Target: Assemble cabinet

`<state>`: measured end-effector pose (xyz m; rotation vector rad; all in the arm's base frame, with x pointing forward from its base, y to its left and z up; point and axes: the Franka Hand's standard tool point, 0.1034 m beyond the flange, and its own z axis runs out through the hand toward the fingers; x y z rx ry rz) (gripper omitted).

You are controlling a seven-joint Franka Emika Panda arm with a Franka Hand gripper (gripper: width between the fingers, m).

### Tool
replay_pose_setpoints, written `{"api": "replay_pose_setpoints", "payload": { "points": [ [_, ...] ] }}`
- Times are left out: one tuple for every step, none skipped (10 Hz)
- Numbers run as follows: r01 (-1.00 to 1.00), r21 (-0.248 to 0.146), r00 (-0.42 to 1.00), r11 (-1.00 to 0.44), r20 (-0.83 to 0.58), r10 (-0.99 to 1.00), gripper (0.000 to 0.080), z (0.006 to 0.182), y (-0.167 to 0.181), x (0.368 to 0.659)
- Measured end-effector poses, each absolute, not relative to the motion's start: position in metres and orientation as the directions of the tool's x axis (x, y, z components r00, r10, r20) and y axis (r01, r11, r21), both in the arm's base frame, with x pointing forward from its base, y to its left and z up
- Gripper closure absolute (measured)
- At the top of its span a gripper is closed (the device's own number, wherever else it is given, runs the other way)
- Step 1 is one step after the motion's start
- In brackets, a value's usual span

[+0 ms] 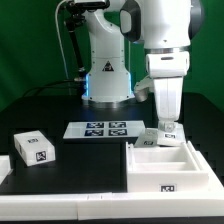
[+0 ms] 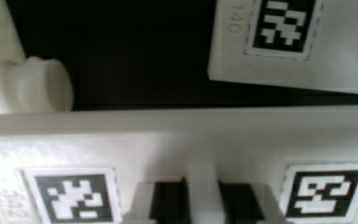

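The gripper [image 1: 168, 123] holds a small tagged block [image 1: 167, 133] beside the cabinet box [image 1: 150, 180], lower right; marker board [image 1: 100, 129] lies mid-frame.

Box [image 1: 145, 178]: white, thin-walled, smooth and matt; looks like plastic.
Tag on box [image 1: 167, 187]: flat black-and-white print, dull, like a paper sticker.
Block [image 1: 33, 147]: white and smooth, with the same matt plastic look and a printed tag on top.
Rounded piece [image 2: 34, 85]: white, smooth, faint sheen; blurred.
Tagged slab [image 2: 176, 140]: white, matt; fine texture too blurred to tell.
Marker board [image 1: 103, 129]: thin flat white sheet with black print, matt.
Bench [image 1: 80, 165]: black, dull top; front edge white and smooth.
Arm [image 1: 165, 30]: white shell, smooth and glossy, hard plastic look; darker at the joints.
Backdrop [image 1: 20, 50]: green, flat, matt.
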<state>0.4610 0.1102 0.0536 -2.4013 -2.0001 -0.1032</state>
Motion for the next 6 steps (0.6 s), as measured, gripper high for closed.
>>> {"api": "replay_pose_setpoints", "payload": {
  "points": [
    [0.983,0.031,0.18,-0.182,0.06,0.982,0.0729,0.0537,0.11,0.461],
    [0.983,0.03,0.178,-0.18,0.058,0.982,0.0729,0.0556,0.1099,0.4635],
    [0.983,0.026,0.179,-0.18,0.056,0.982,0.0729,0.0557,0.1093,0.4649],
    [0.983,0.021,0.18,-0.182,0.054,0.982,0.0729,0.0545,0.1088,0.465],
    [0.983,0.017,0.181,-0.183,0.053,0.982,0.0729,0.0535,0.1086,0.4651],
    [0.983,0.016,0.182,-0.183,0.052,0.982,0.0729,0.0531,0.1089,0.4652]
  ]
}}
